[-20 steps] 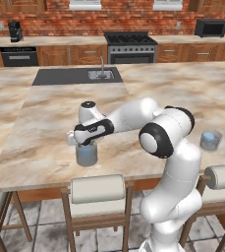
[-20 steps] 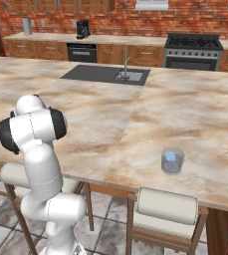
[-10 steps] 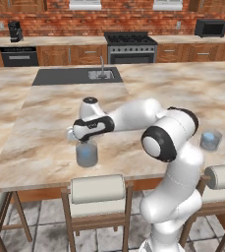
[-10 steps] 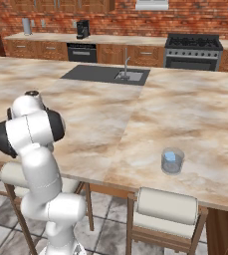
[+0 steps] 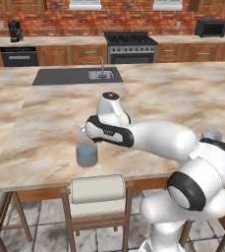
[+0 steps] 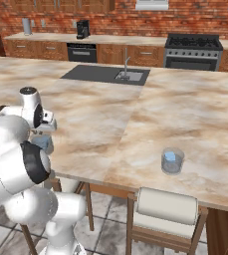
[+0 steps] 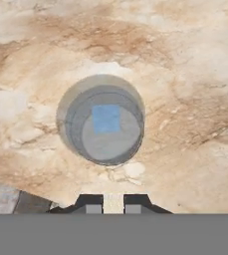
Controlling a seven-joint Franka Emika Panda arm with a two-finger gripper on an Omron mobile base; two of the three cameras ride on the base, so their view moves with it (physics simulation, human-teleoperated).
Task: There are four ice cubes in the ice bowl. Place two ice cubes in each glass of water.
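The tool [image 7: 113,206] hangs above the near glass of water [image 5: 87,153], which stands close to the front edge of the bench [image 5: 45,128]; in the hand view its two dark fingertips [image 7: 90,204] sit a narrow gap apart with only marble showing between them, so the jaws look slightly parted and hold nothing. Straight below, a light-blue ice cube [image 7: 107,118] lies inside that glass. The second glass [image 6: 172,161] stands well apart, further along the bench near its front edge, and also shows a blue patch inside; how many cubes either one holds I cannot tell.

Risks, as I judge them: the near glass sits just beside the bench edge, so a low sweep of the arm on leaving could nudge it off towards the stool [image 5: 98,191] below; the glass is squat but half full, so a glancing touch from a finger would likely slop water rather than tip it; a cube released off-centre could strike the rim and skid across the smooth marble; miscounting is easy too, since the cubes are tiny and translucent.

The bench is a long island of tan-and-cream marble; a dark inset sink [image 5: 77,75] with a faucet lies at its far side; beyond stand wooden cabinets, a stove [image 5: 130,47], a coffee machine [image 5: 15,31], a microwave [image 5: 210,27] and a red brick wall.
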